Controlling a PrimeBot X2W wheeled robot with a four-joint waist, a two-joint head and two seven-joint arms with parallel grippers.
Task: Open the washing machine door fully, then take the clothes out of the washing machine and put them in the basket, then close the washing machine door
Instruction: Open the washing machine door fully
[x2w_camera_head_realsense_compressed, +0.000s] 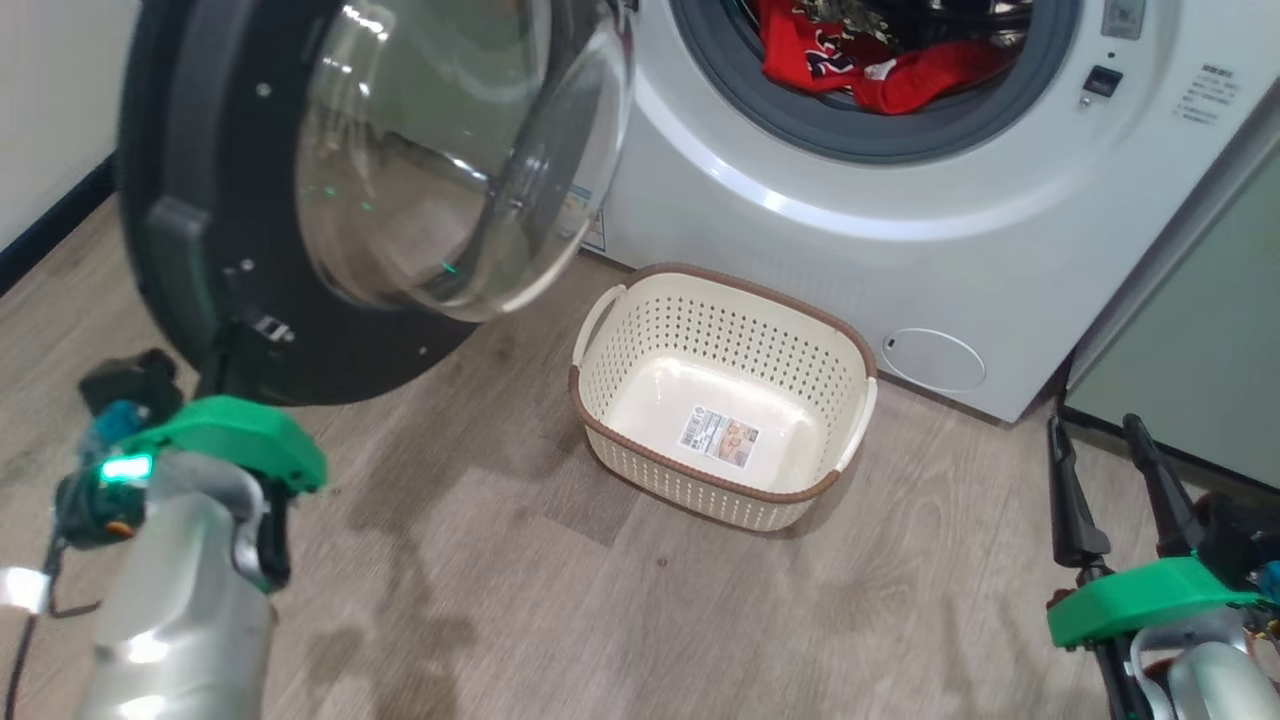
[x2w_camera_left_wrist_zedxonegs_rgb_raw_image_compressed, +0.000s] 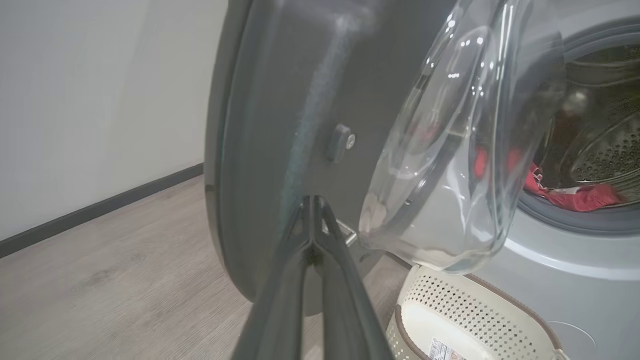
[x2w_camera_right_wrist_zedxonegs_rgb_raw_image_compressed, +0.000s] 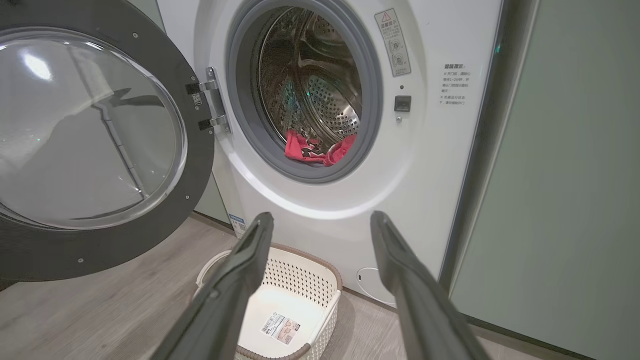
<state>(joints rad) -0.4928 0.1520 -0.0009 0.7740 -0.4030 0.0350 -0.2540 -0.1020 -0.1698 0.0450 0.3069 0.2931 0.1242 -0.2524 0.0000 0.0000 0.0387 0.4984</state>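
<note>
The clothes (x2w_camera_head_realsense_compressed: 900, 85), a red jersey with white trim, lie crumpled at the near lip of the drum inside the washing machine (x2w_camera_head_realsense_compressed: 800, 230), one fold reaching the grey gasket. They look light, limp and probably slick. A pinch on a raised, bunched fold, such as the hump at the right of the heap, should hold better than one on a flat patch. The fabric will likely trail and could snag on the gasket as it comes out. The right gripper (x2w_camera_right_wrist_zedxonegs_rgb_raw_image_compressed: 321, 220) has its jaws wide apart and empty, low by the floor. The clothes sit higher and farther off, well apart from it and roughly in line with the gap between its fingers. The basket (x2w_camera_head_realsense_compressed: 730, 340) stands on the floor between them, just beside the washer's front. The left gripper (x2w_camera_left_wrist_zedxonegs_rgb_raw_image_compressed: 313, 205) has its jaws pressed together on nothing, tips at the black inner face of the washing machine door (x2w_camera_head_realsense_compressed: 200, 250), which hangs swung out to the left. Whether the tips touch it cannot be told. The door is stiff and hinged, so it is better pushed at the rim than at the clear window.
</note>
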